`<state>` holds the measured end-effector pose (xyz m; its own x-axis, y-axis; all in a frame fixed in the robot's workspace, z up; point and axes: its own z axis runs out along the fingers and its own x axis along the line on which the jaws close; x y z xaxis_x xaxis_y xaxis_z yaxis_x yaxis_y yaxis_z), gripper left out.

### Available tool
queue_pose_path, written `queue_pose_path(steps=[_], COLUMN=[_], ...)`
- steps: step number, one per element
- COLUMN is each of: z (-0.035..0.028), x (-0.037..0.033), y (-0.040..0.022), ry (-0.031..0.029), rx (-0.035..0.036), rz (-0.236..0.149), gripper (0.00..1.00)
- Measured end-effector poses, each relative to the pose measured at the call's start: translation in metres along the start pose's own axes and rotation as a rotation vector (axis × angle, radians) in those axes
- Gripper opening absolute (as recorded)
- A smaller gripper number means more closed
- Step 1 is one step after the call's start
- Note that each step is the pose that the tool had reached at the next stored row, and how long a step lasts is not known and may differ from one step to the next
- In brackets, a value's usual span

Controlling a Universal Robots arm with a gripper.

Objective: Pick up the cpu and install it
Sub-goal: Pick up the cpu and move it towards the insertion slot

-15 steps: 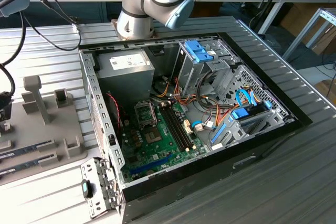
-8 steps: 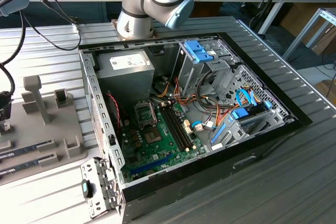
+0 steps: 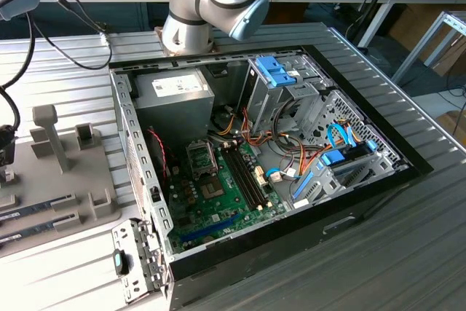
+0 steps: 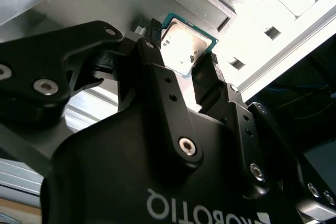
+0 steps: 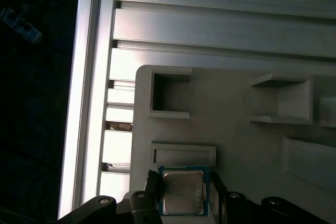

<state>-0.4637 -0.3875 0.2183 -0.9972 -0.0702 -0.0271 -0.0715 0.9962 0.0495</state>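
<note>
Two opposite edges pinched. In the first wrist view, holds the small flat square cpu (image 5: 182,192), silvery-grey metal top inside a thin green rim. In the second wrist view, grips it with the black two-fingered gripper (image 4: 182,43), clenched on it. Lies dead ahead between the fingertips (image 5: 152,182), flat over the pale grey moulded plastic tray (image 5: 236,103), just beside that tray's shallow raised rectangular frame (image 5: 184,154). Cannot tell whether resting on the tray or lifted just clear. Being square, offers no long axis; probably matters most to keep it level. Close beside the tray, toward the exterior view's right, finds the open black computer case (image 3: 306,223) on the ribbed aluminium table (image 3: 408,253), with open room above.
</note>
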Motion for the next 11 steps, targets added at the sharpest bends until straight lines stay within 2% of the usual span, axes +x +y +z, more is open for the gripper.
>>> queue_pose_path(steps=[11], z=[-0.0029], x=[-0.0001], y=[0.0002], ry=[-0.0004], rx=[-0.0056], rz=[0.0], gripper=[0.47])
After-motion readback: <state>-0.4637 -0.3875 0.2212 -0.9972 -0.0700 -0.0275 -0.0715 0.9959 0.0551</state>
